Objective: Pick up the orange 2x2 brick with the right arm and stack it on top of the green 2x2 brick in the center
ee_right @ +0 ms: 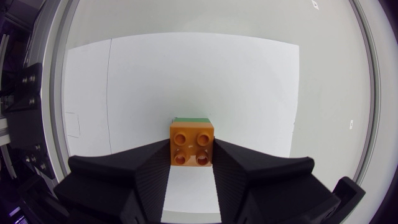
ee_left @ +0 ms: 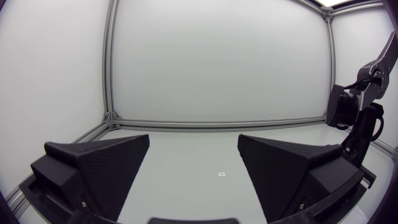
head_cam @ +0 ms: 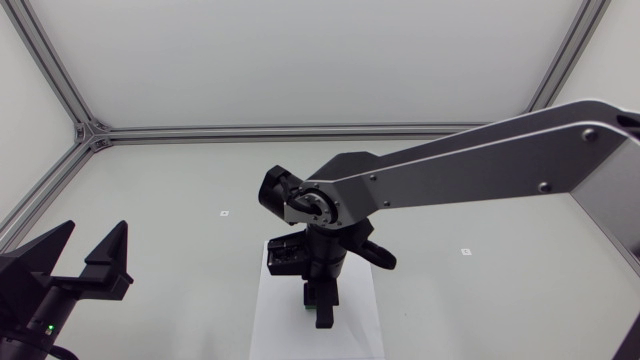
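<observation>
The right tool [ee_right: 191,154] pinches the orange brick [ee_right: 192,142] from both sides, squarely over the green brick [ee_right: 190,119], whose far edge peeks out just beneath it.

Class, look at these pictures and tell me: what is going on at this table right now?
The right gripper is shut on the orange brick from two sides, over the white sheet in the middle of the table. A sliver of the green brick shows just beneath the orange one, so the stack is at or near contact; whether it is pressed home cannot be told. The left gripper rests open at the side, holding nothing.
</observation>
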You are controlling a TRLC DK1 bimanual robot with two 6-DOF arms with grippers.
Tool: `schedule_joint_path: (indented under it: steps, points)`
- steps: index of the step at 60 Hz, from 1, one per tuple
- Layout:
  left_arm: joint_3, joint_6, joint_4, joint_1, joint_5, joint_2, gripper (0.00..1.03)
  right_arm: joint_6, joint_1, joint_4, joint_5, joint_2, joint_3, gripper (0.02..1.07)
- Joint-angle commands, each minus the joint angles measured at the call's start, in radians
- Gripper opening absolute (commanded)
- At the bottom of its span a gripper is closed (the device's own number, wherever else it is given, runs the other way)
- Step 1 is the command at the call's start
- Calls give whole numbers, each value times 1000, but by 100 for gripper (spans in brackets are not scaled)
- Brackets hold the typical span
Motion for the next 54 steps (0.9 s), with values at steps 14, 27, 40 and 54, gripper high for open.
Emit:
schedule_joint_path:
  steps: [14, 27, 40, 54]
  points:
    - [-41, 5, -11, -1, 3, -4, 99, -18, 6, -43, 12, 82, -43, 8]
    - [-41, 5, -11, -1, 3, -4, 99, -14, 3, -44, 3, 74, -31, 8]
    - [-41, 5, -11, -1, 3, -4, 99, -12, 6, -49, 1, 59, -31, 10]
    - [-41, 5, -11, -1, 3, -4, 99, -12, 6, -55, 1, 59, -29, 19]
